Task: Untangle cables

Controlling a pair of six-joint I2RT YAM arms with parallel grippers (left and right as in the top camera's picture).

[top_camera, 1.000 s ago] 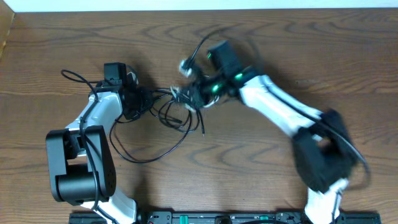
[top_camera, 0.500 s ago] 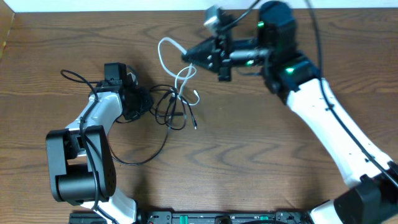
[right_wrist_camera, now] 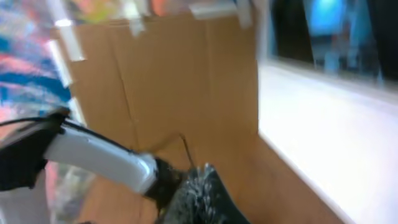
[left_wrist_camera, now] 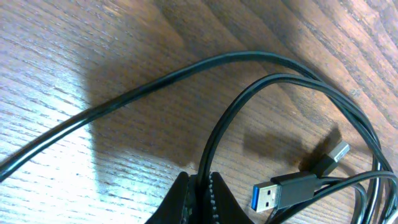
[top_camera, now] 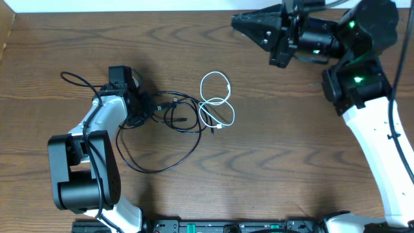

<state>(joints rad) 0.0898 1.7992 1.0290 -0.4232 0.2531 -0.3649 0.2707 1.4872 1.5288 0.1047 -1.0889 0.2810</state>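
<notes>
Left gripper (left_wrist_camera: 200, 190) clamped tight on black cable (left_wrist_camera: 249, 57) — its loops spread over table (top_camera: 284, 162). White cable (top_camera: 217, 102) coiled just right of them, meeting their edge. Right gripper (top_camera: 240, 21) raised near far edge — jaws closed, empty.

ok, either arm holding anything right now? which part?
Left gripper pinches the black cable mid-strand, short of its plug. Right gripper holds nothing; white cable lies free on the table.

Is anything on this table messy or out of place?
Mostly the black cable: it sprawls in overlapping loops beside the left gripper, which pinches a strand. The white cable lies in loose loops just right of it, apparently touching its edge.
</notes>
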